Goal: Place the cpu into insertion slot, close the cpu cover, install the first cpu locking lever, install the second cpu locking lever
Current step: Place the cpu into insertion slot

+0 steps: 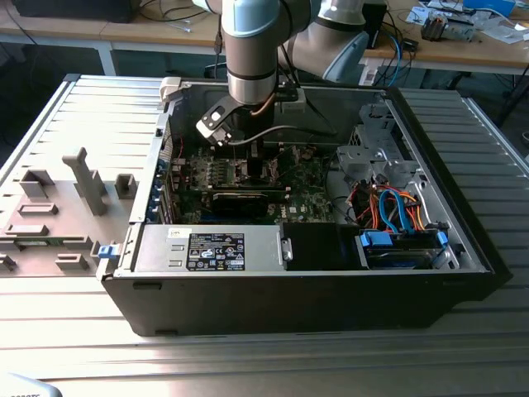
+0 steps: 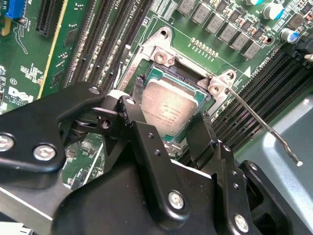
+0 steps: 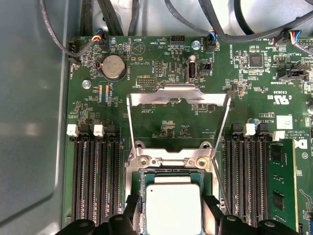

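Note:
In both wrist views the cpu, a pale silver square chip, lies level in the insertion slot on the green motherboard. My gripper straddles it, with one black finger at one edge of the chip and the other finger at the opposite edge. The cpu cover, a thin silvery frame, stands swung up from its hinge beyond the slot. A thin wire locking lever sticks out free past the socket. In the exterior view the arm reaches down into the open case, the gripper low over the board.
Long black memory slots flank the socket on both sides. A long black card, the power supply and bundled cables crowd the case. Case walls close in around the board.

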Available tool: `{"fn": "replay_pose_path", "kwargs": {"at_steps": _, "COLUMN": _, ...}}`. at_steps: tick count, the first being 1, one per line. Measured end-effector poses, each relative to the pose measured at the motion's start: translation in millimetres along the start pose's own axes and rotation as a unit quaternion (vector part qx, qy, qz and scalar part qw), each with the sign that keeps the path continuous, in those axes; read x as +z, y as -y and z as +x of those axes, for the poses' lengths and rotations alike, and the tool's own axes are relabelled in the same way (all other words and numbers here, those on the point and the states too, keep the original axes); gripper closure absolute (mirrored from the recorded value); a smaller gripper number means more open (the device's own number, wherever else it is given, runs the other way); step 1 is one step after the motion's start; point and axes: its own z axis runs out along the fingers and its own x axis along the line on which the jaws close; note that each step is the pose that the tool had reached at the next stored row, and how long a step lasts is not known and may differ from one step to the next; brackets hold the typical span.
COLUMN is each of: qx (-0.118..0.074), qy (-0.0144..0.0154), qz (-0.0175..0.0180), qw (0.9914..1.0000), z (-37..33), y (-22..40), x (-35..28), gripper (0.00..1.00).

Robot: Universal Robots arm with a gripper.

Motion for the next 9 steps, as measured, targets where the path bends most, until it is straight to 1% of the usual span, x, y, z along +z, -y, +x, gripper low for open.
{"fn": "replay_pose_path", "kwargs": {"at_steps": 1, "qx": 0.000, "qy": 0.0001, "qz": 0.0001, "qw": 1.00000, "z": -0.2, "y": -0.1, "x": -0.9, "gripper": 0.38}}
{"fn": "replay_pose_path", "kwargs": {"at_steps": 5, "qx": 0.000, "qy": -0.0002, "qz": 0.0000, "qw": 1.00000, "z": -0.4, "y": -0.7, "x": -10.9, "gripper": 0.38}}
{"fn": "replay_pose_path", "kwargs": {"at_steps": 6, "qx": 0.000, "qy": -0.0002, "qz": 0.0000, "qw": 1.00000, "z": -0.4, "y": -0.8, "x": -12.3, "gripper": 0.38}}
{"fn": "replay_pose_path", "kwargs": {"at_steps": 8, "qx": 0.000, "qy": -0.0010, "qz": 0.0000, "qw": 1.00000, "z": -0.5, "y": -1.1, "x": -17.4, "gripper": 0.38}}
{"fn": "replay_pose_path", "kwargs": {"at_steps": 9, "qx": 0.000, "qy": -0.0020, "qz": 0.0000, "qw": 1.00000, "z": -0.5, "y": -1.3, "x": -20.7, "gripper": 0.38}}
